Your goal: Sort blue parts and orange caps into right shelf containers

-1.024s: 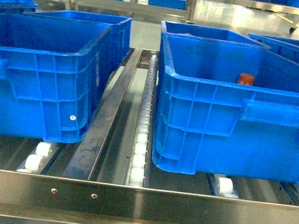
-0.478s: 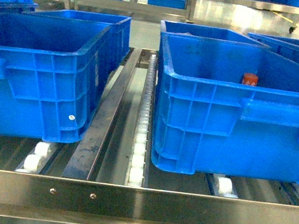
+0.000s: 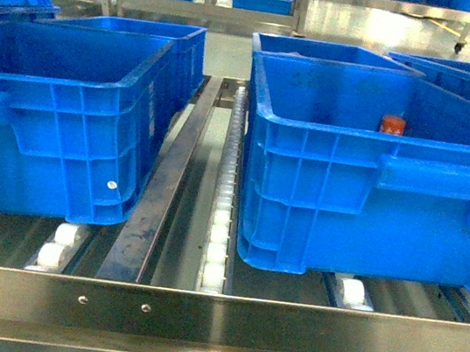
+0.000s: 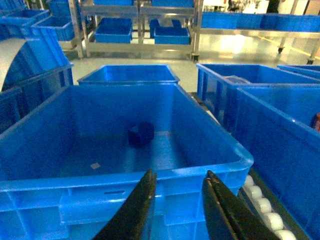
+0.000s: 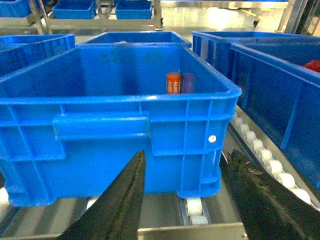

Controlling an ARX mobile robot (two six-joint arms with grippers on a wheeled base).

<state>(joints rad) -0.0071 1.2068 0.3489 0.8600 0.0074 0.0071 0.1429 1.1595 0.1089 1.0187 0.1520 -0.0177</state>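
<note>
Head view is showing the orange cap [image 3: 391, 124] standing upright against the far wall of the right crate [image 3: 304, 186], at about one o'clock from the frame's centre. A second earlier it was lying tilted and blurred in the same spot, so it is now coming to rest; judging from that, one cap is already delivered and the robot is likely turning to the next part.

Right wrist view is showing the right gripper [image 5: 187, 195] hanging empty, its jaws about half open and closing, in front of the crate's near wall with the cap at twelve o'clock beyond the rim. The left gripper [image 4: 176, 205] is also holding nothing, jaws parted, just before the left crate [image 4: 125, 175]. A dark blue part [image 4: 141, 134] is sitting on that crate's floor near the back wall.

More blue crates are standing at eleven and two o'clock, and a roller track [image 3: 221, 227] is running between the two front crates. The steel rail [image 3: 214, 315] along the shelf's front edge and the tall crate walls are the obstacles for any reach inward.
</note>
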